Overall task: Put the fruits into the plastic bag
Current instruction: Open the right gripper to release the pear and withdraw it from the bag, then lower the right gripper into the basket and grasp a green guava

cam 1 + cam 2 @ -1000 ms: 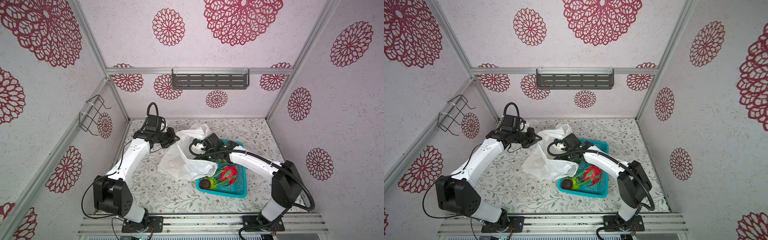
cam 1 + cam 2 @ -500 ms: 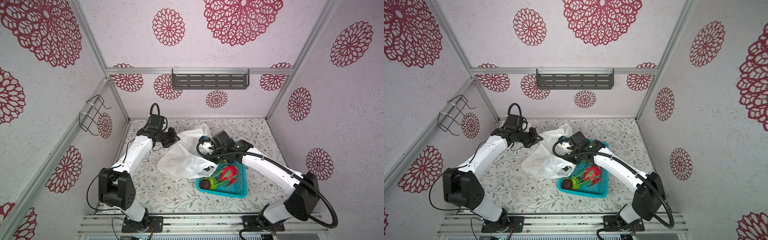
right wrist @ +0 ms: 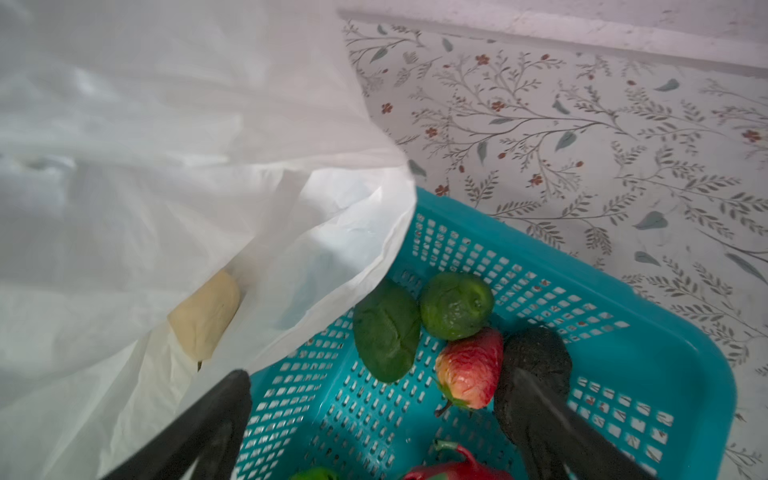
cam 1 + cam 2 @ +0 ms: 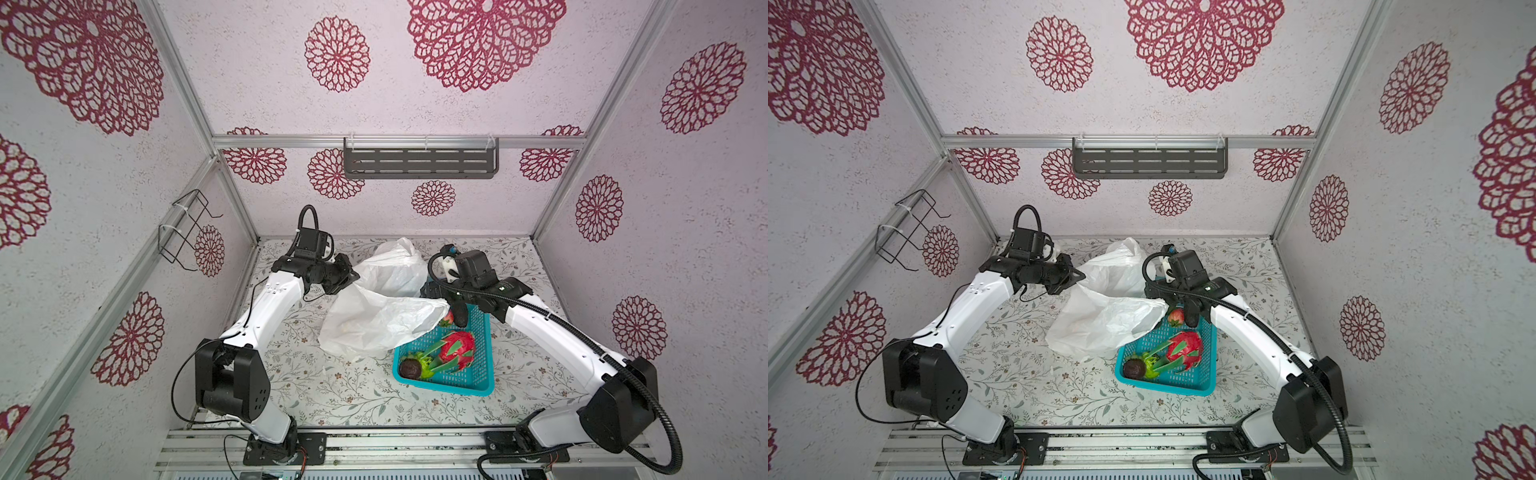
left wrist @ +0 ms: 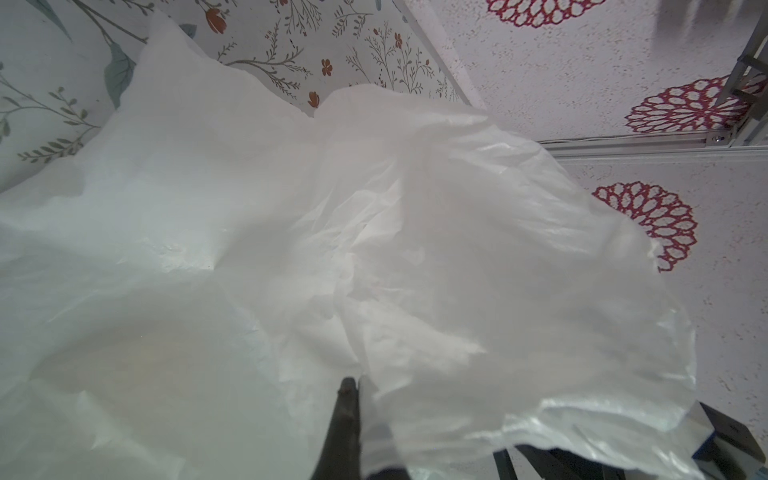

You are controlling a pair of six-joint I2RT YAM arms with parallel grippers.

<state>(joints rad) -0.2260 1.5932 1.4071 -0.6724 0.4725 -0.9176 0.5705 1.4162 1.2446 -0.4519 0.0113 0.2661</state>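
The white translucent plastic bag (image 4: 382, 320) (image 4: 1104, 320) lies crumpled mid-table, one flap draped over the teal basket's (image 4: 446, 386) (image 4: 1167, 388) far corner. My left gripper (image 4: 353, 276) (image 5: 357, 384) is shut on the bag's edge, lifting it. My right gripper (image 4: 446, 307) (image 3: 380, 380) hangs open and empty over the basket's far end. Below it lie two green fruits (image 3: 386, 328), a red-orange fruit (image 3: 469, 365) (image 4: 447, 319) and a black fruit (image 3: 536, 357). The red dragon fruit (image 4: 457, 351) (image 4: 1185, 347) and a dark brown fruit (image 4: 409, 368) lie nearer the front. A pale fruit (image 3: 208, 316) sits inside the bag (image 3: 166, 145).
A grey slotted shelf (image 4: 419, 162) hangs on the back wall and a black wire rack (image 4: 185, 228) on the left wall. Aluminium frame posts mark the cell's corners. Flowered table surface (image 4: 332, 395) lies in front of the bag and basket.
My right gripper has drawn back from the bag's mouth, moving right to above the basket's far end. The left gripper kept its hold on the bag and shifted slightly.
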